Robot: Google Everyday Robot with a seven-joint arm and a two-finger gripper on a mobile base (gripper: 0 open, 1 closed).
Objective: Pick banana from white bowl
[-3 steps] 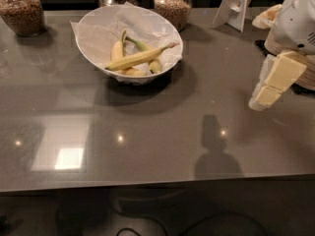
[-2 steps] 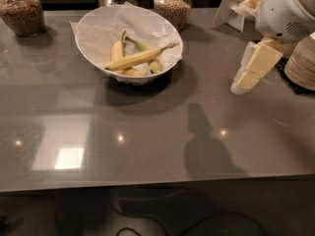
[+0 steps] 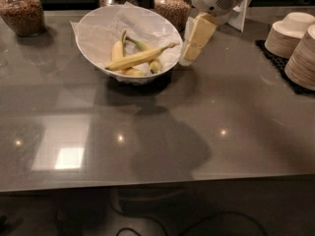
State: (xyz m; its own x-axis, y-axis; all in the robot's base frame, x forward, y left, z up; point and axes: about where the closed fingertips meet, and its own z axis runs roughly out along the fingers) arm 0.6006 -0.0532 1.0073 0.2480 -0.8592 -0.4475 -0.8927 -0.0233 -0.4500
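The white bowl (image 3: 98, 45), wide and lined with crumpled white paper, stands at the back left of the grey counter. The banana (image 3: 139, 57), long, slim and pale yellow, lies across the top of the pile with its thin stem pointing right. Shorter, plumper bananas (image 3: 117, 50) with green stems lie under and behind it. My gripper (image 3: 193, 47) hangs from the white arm just right of the bowl's rim, cream-coloured fingers pointing down and left, holding nothing.
Three glass jars of grains (image 3: 20, 11) stand along the back edge. Stacks of paper bowls (image 3: 291, 32) sit on a black mat at the right. A white stand (image 3: 244, 14) is behind the arm.
The arm has swung left and toward the back, from the counter's right side to just beside the bowl's right rim. The bananas and bowl have not moved.
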